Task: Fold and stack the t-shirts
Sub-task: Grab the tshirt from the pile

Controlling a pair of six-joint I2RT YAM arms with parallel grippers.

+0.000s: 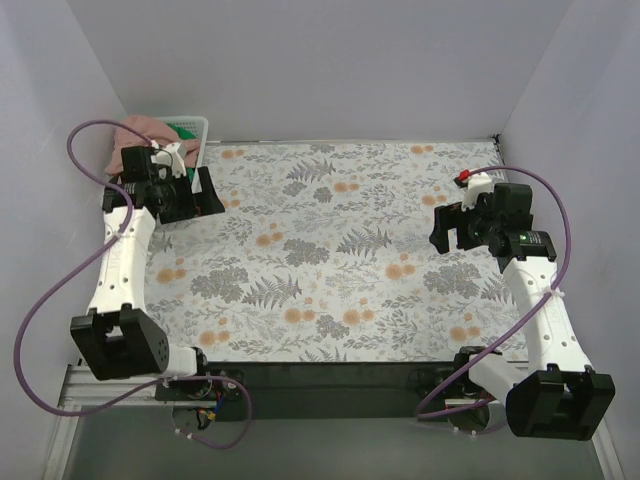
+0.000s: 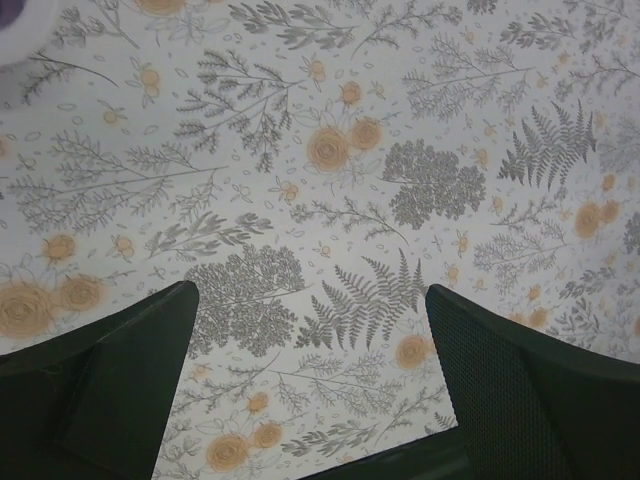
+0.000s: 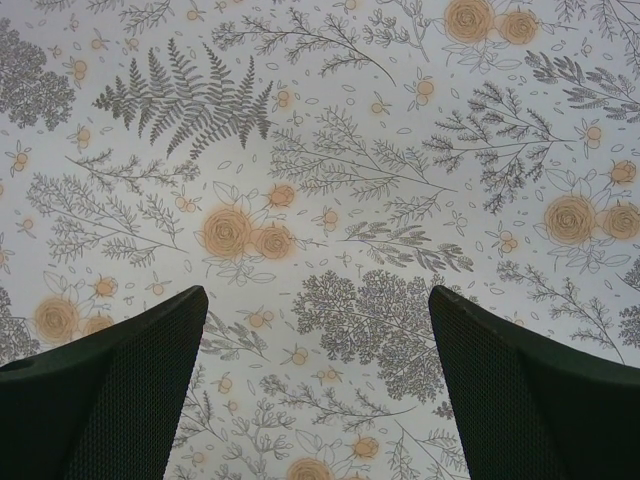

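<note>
The salmon-pink t-shirt [image 1: 143, 127] and the green t-shirt [image 1: 183, 130] lie bunched in the white basket [image 1: 200, 125] at the far left corner; only small parts show behind my left arm. My left gripper [image 1: 205, 190] is open and empty, just in front of the basket, above the floral cloth [image 1: 330, 250]. My right gripper [image 1: 447, 228] is open and empty at the right side of the cloth. In both wrist views the gripper [image 2: 310, 290] [image 3: 318, 295] has wide-apart jaws with only floral cloth between them.
The floral cloth covers the table from wall to wall. White walls close in the left, back and right sides. Purple cables loop off both arms. The table's front edge is a dark strip near the arm bases.
</note>
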